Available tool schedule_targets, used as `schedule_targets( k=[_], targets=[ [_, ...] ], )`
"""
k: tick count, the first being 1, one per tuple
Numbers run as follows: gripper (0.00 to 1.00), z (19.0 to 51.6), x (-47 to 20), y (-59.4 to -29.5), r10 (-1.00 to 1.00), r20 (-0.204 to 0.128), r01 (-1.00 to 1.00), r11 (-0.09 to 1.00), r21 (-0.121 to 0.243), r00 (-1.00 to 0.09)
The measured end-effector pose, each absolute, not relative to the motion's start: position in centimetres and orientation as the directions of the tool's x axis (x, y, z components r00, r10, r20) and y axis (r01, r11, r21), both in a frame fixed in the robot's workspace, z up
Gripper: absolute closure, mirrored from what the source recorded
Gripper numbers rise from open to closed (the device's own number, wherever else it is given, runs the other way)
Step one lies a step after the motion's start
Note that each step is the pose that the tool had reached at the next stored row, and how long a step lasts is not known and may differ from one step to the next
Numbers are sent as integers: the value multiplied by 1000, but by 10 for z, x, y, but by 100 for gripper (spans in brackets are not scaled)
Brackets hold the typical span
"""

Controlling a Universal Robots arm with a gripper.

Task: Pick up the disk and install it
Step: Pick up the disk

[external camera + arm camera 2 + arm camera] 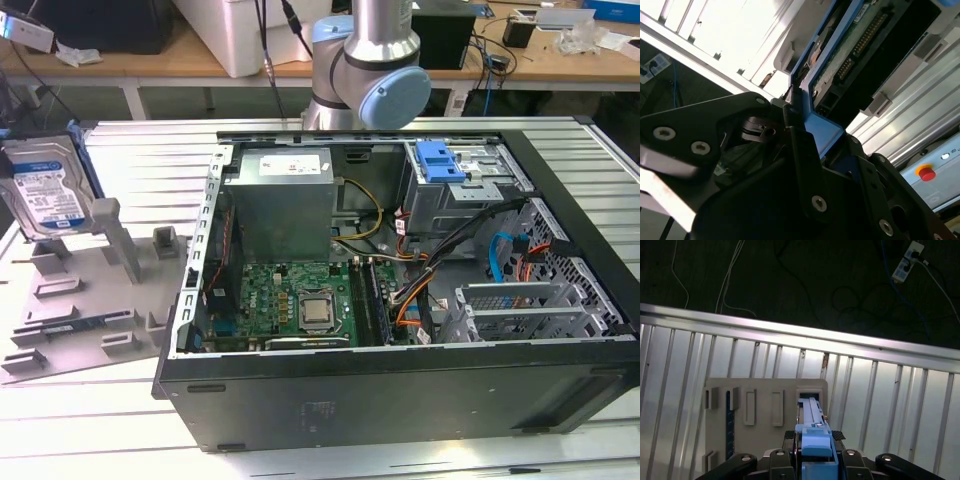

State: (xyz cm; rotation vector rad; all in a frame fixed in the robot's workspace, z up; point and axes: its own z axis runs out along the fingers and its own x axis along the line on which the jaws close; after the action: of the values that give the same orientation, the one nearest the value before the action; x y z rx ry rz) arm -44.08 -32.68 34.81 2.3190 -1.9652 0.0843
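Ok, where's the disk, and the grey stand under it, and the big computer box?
The disk (45,195): exterior view, on its blue-and-white label.
The grey stand (90,295): exterior view, on its flat base plate.
The computer case (400,390): exterior view, on its black outer wall.

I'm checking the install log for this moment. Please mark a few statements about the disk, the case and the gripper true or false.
1. The disk stands on edge outside the computer case. True.
2. The case's side panel is on. False: the side is open and the motherboard shows.
3. A blue bracket sits inside the case. True.
4. The grey fixture lies inside the case. False: it lies on the slatted table, at the exterior view's left.
5. In the second wrist view the gripper is right at the disk. True.
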Motion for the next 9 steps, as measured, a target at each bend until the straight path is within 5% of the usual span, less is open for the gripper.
schedule_targets(
  k=[9],
  targets=[
    [63, 368, -441, -327, -980, 107, -986, -162, 41, 165]
  ],
)
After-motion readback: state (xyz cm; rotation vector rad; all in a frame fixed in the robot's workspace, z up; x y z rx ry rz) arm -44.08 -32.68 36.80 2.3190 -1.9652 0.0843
